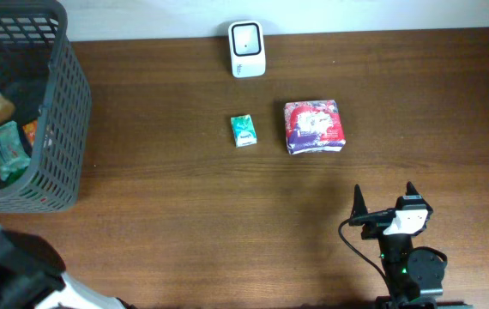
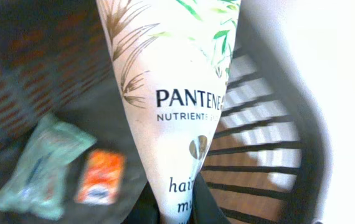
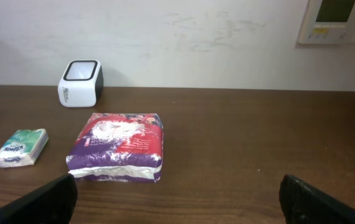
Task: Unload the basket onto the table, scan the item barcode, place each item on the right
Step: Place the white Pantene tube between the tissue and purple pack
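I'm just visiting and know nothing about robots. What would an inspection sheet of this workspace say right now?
Surface: brown wooden table, no spills seen.
Job's things: white scanner at the far edge; Pantene tube in the left gripper.
Clutter: green tissue pack and red-purple pack on the table; teal packet and orange packet in the basket.
Grippers: left gripper closed on the tube's narrow end; right gripper open and empty.
Cables: black cable beside the right arm.
Surroundings: pale wall with a wall panel.
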